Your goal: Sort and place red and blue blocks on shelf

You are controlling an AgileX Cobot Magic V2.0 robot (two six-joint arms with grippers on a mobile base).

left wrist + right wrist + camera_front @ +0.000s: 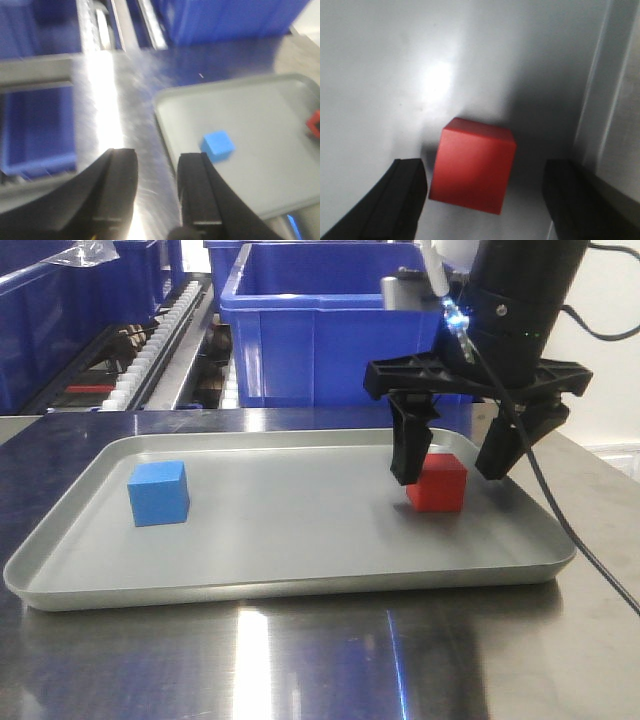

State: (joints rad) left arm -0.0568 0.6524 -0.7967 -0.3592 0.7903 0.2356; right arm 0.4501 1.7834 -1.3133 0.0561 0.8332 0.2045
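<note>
End effector on right arm (449, 472): open, lowered into tray (300, 585), one finger (402, 200) at each side of red block (437, 483). Narrow gap at each side in wrist view, no grip. Red block flat on tray floor, right part, close to raised right rim; that rim just beside outer finger. Black cable (560, 515) hanging from arm, crossing right rim down toward bench (300, 670). Blue block (159, 493) flat on left part of same tray, well apart from red one. End effector on left arm (157, 155): open too, holding nothing, hovering above bare bench just left of tray's left rim, blue block near on far side of that rim; view blurred. Behind tray, large blue bin (320, 330) standing on shelf (150, 350), directly past right arm; further blue bins to left, roller tracks between.
</note>
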